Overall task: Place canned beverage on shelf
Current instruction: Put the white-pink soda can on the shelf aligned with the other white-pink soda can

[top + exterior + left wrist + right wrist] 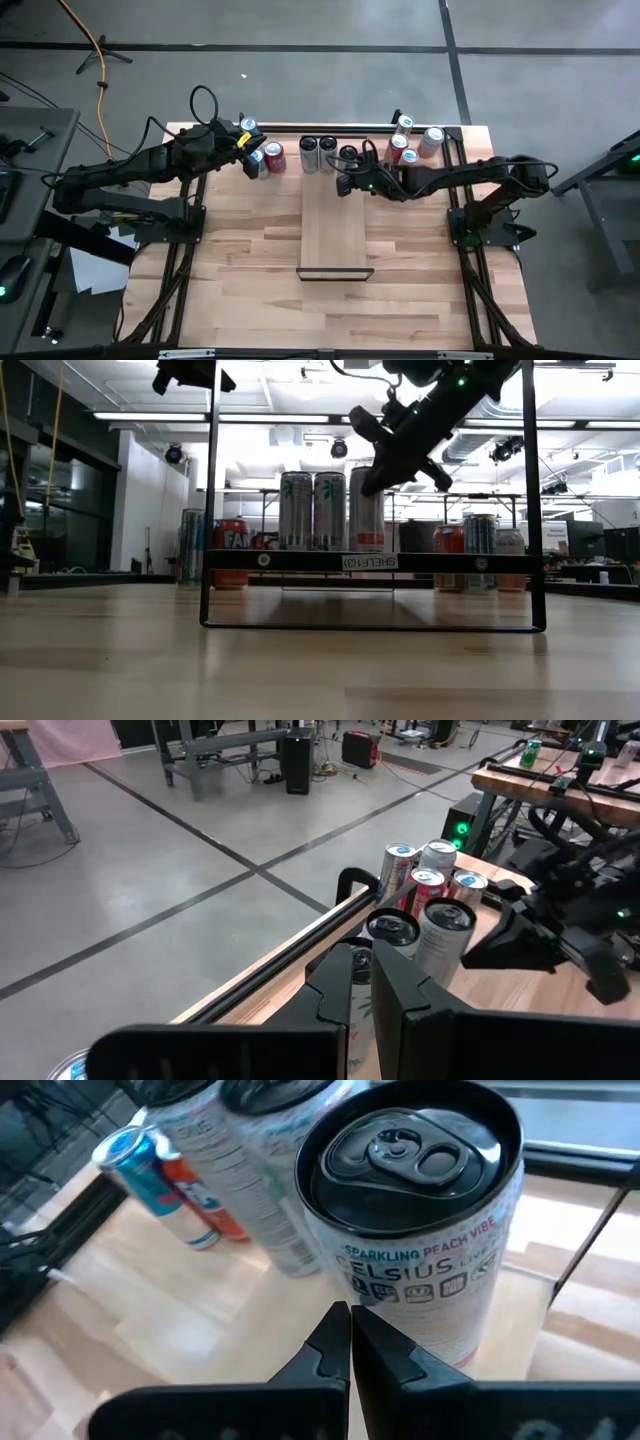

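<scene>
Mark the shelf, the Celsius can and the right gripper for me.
shelf [334, 232], high view: bare middle of the pale plank.
Celsius can [420, 1270], right wrist view: printed side wall under the lid.
right gripper [350, 1342], right wrist view: the shut fingertips, just short of the can.

The nearest can [415, 1220] reads "SPARKLING PEACH VIBE" and "CELSIUS"; the shelf [370, 561] edge reads mirrored "SHELF".

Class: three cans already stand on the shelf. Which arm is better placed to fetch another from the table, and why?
Left, probably. The left tool is shut beside the cans at the table's back left. The right tool, also shut, hovers over the shelf by the Celsius can, farther from the right group.
</scene>
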Controlling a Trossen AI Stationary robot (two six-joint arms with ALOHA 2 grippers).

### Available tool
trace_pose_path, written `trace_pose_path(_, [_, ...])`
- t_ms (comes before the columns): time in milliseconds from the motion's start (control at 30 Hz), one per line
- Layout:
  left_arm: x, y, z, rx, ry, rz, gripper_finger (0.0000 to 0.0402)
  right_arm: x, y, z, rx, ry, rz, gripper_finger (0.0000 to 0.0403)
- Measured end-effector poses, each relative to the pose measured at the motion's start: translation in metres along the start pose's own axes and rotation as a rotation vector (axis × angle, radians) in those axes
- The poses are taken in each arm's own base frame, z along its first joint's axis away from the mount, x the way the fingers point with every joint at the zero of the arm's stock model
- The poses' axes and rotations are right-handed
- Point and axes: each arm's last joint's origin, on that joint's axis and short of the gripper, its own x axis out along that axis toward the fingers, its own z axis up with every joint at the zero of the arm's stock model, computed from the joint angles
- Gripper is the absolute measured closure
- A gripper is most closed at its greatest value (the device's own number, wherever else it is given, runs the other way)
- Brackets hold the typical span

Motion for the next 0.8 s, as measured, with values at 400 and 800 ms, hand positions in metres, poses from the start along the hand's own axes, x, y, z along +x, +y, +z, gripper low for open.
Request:
trace_pose_path(400, [0.0,0.0,0.0,-0.001,0.0,0.0,0.0401,0.008,-0.011,0.012,-0.148,0.069,0.06,0.0403])
trace_pose_path(800, [0.0,0.0,0.0,-0.004,-0.003,0.003,0.0402,-0.023,-0.026,0.04,-0.275,0.046,0.108,0.0403])
